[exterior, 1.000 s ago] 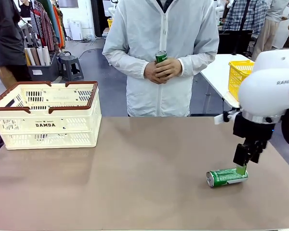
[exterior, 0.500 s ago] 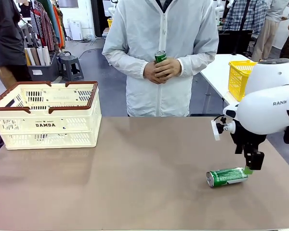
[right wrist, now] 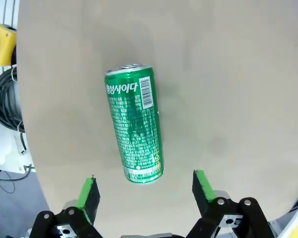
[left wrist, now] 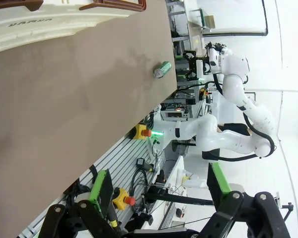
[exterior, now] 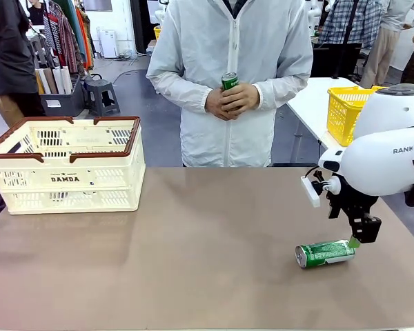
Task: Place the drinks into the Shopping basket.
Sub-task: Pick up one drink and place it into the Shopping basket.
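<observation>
While it lies on its side on the brown table [exterior: 193, 234], near the robot's right edge, the green can [exterior: 324, 253] points one silver end toward the middle of the table and the other toward the right gripper [exterior: 359, 238]. In the right wrist view the can [right wrist: 134, 130] runs lengthwise away from the camera, with its white barcode and Korean lettering facing up. Its near end comes about level with the tips of the green pads [right wrist: 89, 193]. The right gripper [right wrist: 145, 191] has its jaws spread wide, and bare table shows on both sides between can and pads, so nothing is gripped. From the front, this gripper hangs just over the can's right end, pointing almost straight down, with one green fingertip close to the metal.

A second green can [exterior: 230, 81] stands upright in the person's hands [exterior: 233, 101], held at chest height at the far side of the table.

The Shopping basket [exterior: 69, 181], cream with a brown rim and "DAMDA" on its wall, sits at the far left of the table, well apart from both cans. The slotted walls hide what it may hold.

The left gripper [left wrist: 159, 186] is also spread wide and holds nothing. It looks along the table, where the lying can [left wrist: 162, 70] shows far off and the basket [left wrist: 64, 20] near.

A yellow basket [exterior: 345, 110] stands on a white table behind the right arm.
</observation>
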### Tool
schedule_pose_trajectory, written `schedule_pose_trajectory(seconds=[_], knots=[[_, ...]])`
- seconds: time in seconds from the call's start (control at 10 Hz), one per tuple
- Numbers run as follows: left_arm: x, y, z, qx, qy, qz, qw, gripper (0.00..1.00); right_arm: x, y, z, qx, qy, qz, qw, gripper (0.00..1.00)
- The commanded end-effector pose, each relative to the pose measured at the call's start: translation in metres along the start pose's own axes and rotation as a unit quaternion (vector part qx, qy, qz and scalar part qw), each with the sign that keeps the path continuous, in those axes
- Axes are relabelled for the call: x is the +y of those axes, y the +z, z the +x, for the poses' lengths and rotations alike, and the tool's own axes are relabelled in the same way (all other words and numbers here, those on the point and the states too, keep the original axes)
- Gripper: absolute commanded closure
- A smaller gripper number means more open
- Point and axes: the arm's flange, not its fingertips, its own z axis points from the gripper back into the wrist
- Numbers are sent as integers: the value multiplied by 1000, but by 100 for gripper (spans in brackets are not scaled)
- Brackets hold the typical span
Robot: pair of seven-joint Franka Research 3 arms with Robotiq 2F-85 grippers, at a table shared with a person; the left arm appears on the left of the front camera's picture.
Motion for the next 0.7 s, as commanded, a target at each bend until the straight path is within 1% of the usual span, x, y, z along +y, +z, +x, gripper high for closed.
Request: schedule_pose_trajectory(seconds=[0.0, 0.1, 0.2, 0.3, 0.4, 0.6], knots=[[0, 2, -2, 4, 1, 5, 1000, 0, -5, -13, 0, -28, 3, 0, 1000, 0], [0, 2, -2, 4, 1, 5, 1000, 0, -5, -23, 2, -33, 8, -3, 999, 0], [0, 2, -2, 4, 1, 5, 1000, 0, -6, -33, -2, -21, 32, 2, 999, 0], [0, 2, -2, 4, 1, 5, 1000, 0, -6, -42, -5, -45, 47, 2, 998, 0], [0, 2, -2, 4, 1, 5, 1000, 0, -10, -53, -5, -55, 52, 10, 997, 0], [0, 2, -2, 4, 1, 5, 1000, 0, -14, -72, -1, -59, 48, 41, 996, 0]])
